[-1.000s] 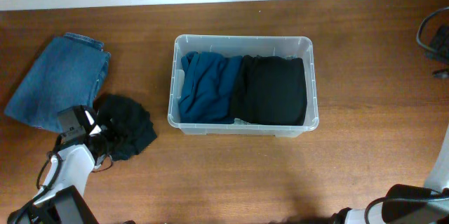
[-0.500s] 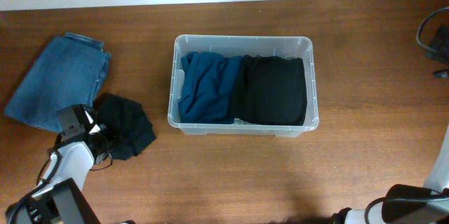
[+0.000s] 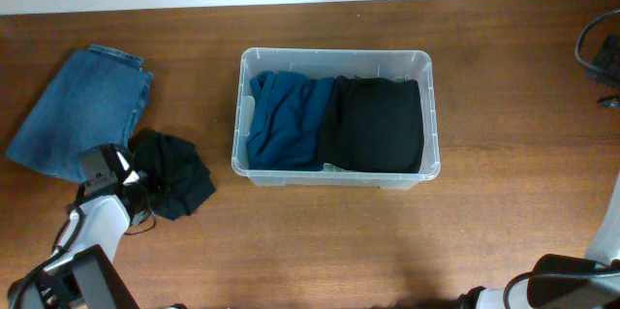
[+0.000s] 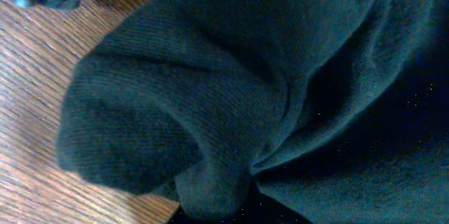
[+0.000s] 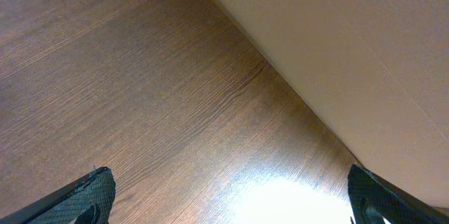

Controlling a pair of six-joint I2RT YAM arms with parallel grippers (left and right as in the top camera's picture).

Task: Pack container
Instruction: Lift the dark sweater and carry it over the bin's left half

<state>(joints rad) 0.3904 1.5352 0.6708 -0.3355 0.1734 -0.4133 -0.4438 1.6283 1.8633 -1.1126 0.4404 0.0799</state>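
The container (image 3: 334, 53) is a clear plastic tub in the middle of the table, with a folded teal garment (image 3: 286, 120) in its left half and a folded black garment (image 3: 380, 125) in its right half. Left of it, a crumpled black garment (image 3: 179, 173) lies on the wood, and my left gripper (image 3: 136, 185) is shut on its left edge. The left wrist view is filled by this dark cloth (image 4: 210, 90), bunched into a fold where the jaws pinch it; the fingers are hidden. My right gripper (image 5: 228, 196) hangs open over bare wood, fingers (image 5: 91, 192) wide apart.
Folded blue jeans (image 3: 82, 110) lie at the far left, just above the crumpled black garment. Dark cables (image 3: 601, 52) sit at the right edge. The right arm's base (image 3: 572, 285) is at the lower right corner.
My left gripper has closed from wide open onto the edge of the crumpled black garment, gathering the cloth slightly. The right arm has not moved.
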